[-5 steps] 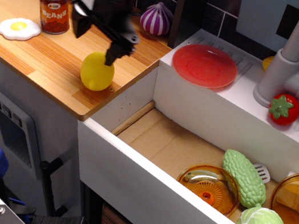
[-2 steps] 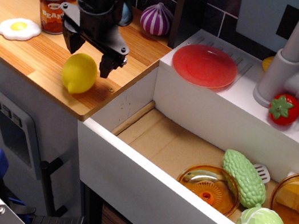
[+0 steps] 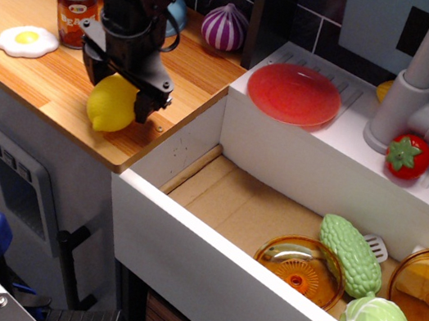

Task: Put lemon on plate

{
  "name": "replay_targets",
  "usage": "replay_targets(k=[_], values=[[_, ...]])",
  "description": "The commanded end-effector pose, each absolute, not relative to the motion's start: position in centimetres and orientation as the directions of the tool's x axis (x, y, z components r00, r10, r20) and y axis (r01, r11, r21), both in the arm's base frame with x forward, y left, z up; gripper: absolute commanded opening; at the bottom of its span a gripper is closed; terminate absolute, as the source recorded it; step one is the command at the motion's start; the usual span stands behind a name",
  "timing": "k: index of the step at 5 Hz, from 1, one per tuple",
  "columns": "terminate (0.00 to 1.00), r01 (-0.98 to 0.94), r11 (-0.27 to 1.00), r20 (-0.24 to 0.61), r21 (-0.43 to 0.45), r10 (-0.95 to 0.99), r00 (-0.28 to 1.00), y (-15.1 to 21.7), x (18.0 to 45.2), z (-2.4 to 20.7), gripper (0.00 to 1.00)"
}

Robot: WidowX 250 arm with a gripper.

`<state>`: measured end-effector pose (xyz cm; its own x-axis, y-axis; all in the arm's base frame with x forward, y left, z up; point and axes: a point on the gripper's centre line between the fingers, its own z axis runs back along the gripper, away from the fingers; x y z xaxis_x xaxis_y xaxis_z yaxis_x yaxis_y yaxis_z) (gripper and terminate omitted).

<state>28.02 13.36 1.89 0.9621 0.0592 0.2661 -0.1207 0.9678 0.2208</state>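
Smooth bright yellow oval lemon (image 3: 110,105) on wooden counter (image 3: 14,71), black gripper (image 3: 119,86) straddling its top, grip unclear, red plate (image 3: 294,94) at two o'clock

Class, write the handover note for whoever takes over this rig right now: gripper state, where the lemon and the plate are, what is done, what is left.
Gripper: down over the lemon, jaws to either side of its top; whether they have closed on it cannot be told.
Lemon: on the wooden counter near its front edge, not lifted.
Plate: red, bare, on the white ledge behind the sink basin.
Done: approach to the lemon.
Left: secure the grasp, lift, carry right to the plate, release.
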Motion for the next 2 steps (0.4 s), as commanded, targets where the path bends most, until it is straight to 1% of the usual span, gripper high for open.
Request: replay_targets(k=[1,2], values=[[0.00,-0.151,0.954,0.302,0.260,0.068,0.951,13.62,27.65,3.41,1.00],[0.00,-0.166,0.951,0.307,0.260,0.082,0.948,13.52,27.43,3.28,1.00]])
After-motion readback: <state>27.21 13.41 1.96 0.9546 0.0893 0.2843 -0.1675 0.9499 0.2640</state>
